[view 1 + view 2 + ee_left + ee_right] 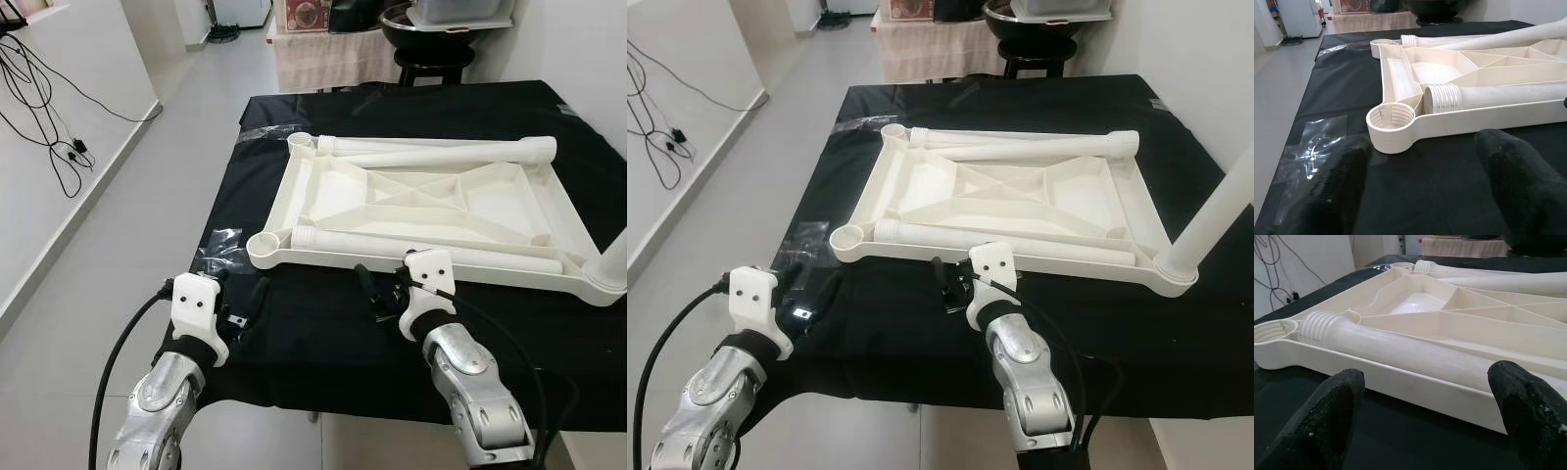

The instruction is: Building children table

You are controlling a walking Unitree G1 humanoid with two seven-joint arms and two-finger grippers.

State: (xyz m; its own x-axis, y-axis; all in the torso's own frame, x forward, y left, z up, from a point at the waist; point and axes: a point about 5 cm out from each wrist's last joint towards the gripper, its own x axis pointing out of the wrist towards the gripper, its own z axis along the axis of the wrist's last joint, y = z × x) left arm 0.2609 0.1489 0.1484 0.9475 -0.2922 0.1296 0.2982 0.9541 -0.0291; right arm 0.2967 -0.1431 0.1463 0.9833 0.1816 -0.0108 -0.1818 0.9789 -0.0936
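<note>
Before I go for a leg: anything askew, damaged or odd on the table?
Nothing looks damaged. The white plastic tabletop lies upside down and slightly skewed on the black cloth. Loose white threaded legs rest inside it; one leg already stands in the near right corner. Crumpled clear plastic wrap lies by the near left socket.

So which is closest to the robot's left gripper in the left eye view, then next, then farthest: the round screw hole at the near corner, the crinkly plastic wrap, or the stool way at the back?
From the left gripper:
1. Plastic wrap, on the black cloth just ahead of it.
2. Screw hole, the tabletop's near-left corner, slightly farther and rightward; nearly a tie with the wrap.
3. Stool, beyond the table's far edge.
</note>
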